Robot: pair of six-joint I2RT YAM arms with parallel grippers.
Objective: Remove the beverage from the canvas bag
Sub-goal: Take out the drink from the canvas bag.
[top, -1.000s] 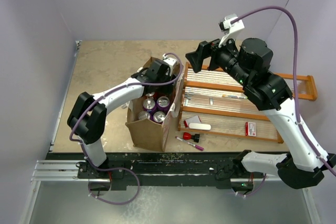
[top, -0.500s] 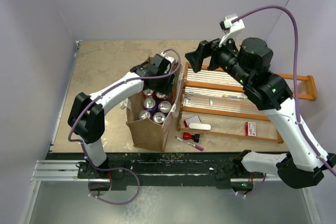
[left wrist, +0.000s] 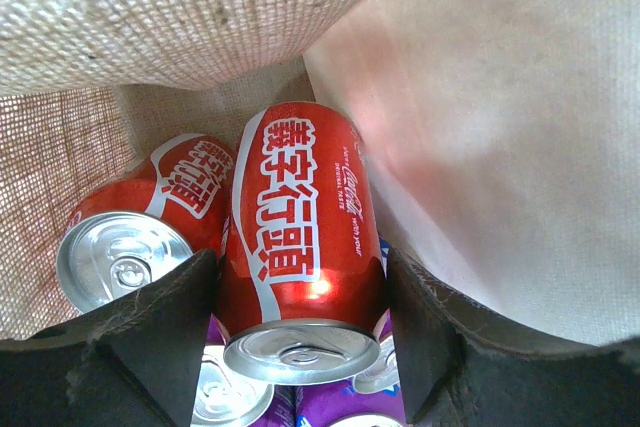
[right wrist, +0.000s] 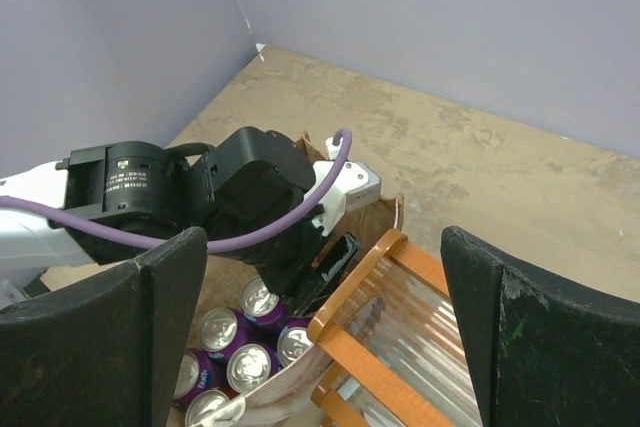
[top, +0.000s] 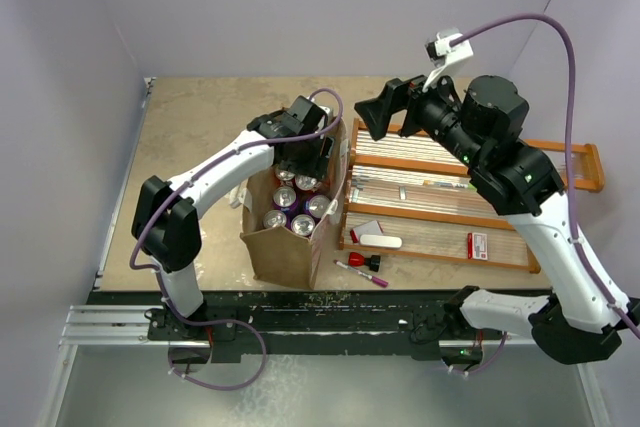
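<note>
Item: canvas bag (top: 285, 247) standing on tan table (top: 200, 127), just beside orange rack (top: 440, 202).
Purple cans (top: 300, 209) and a second red can (left wrist: 150, 217) are crowding the red can (left wrist: 295, 187) inside the bag. The left gripper (left wrist: 300, 282) is clamping that red can on both sides; the right gripper (right wrist: 320, 247) is hovering above the rack, jaws wide apart, holding nothing. Lilac walls (top: 300, 7) are enclosing the table.

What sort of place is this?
Likely a lab test booth: plain walls box in a table where a cabled left arm and right arm are mounted by a canvas bag of cans.
</note>
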